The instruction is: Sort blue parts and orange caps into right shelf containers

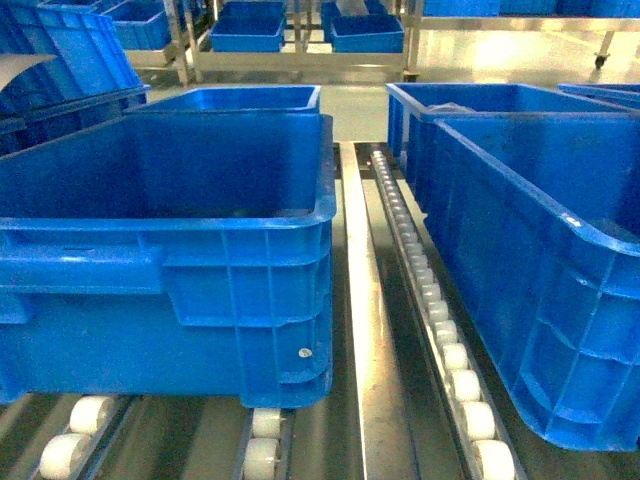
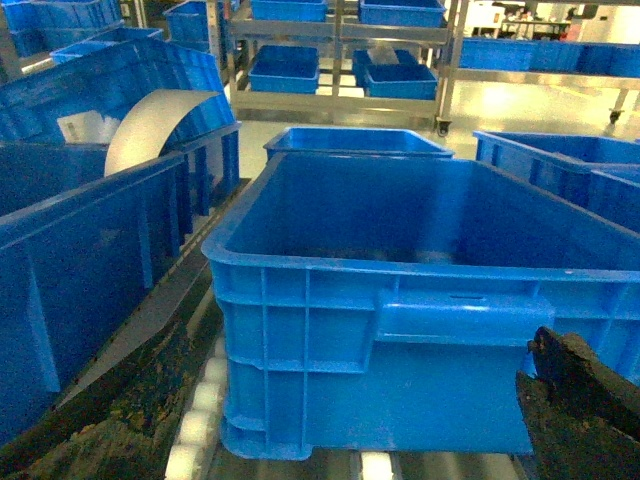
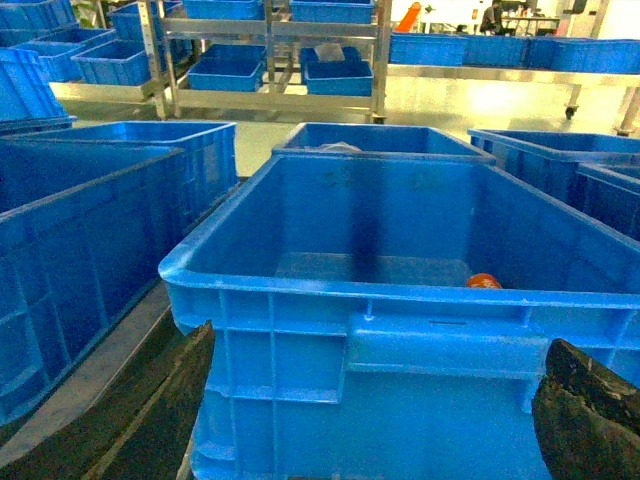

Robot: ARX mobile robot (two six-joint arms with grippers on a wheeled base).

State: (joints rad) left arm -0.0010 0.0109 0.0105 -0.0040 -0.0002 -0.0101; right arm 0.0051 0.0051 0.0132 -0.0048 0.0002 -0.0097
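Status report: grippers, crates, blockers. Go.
Both grippers open, holding nothing. Large bright-blue plastic crate ahead of right gripper, small orange cap inside. Left gripper faces another blue crate.

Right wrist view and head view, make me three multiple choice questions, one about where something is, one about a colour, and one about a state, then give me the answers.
1. In the right wrist view, where is the small orange piece?
A. Inside the near crate, by its far right wall
B. On the rollers
C. On the far shelf

2. What colour are the rollers on the track between the crates?
A. Black
B. White
C. Orange

3. How do the right gripper's fingers stand in its wrist view?
A. Shut on the rim
B. Apart, one at each lower corner
C. Inside the crate

Answers:
1 A, the orange piece lies on the floor of the near crate.
2 B, the rollers look white in the head view.
3 B, the right gripper has dark fingers spread wide before the crate wall.
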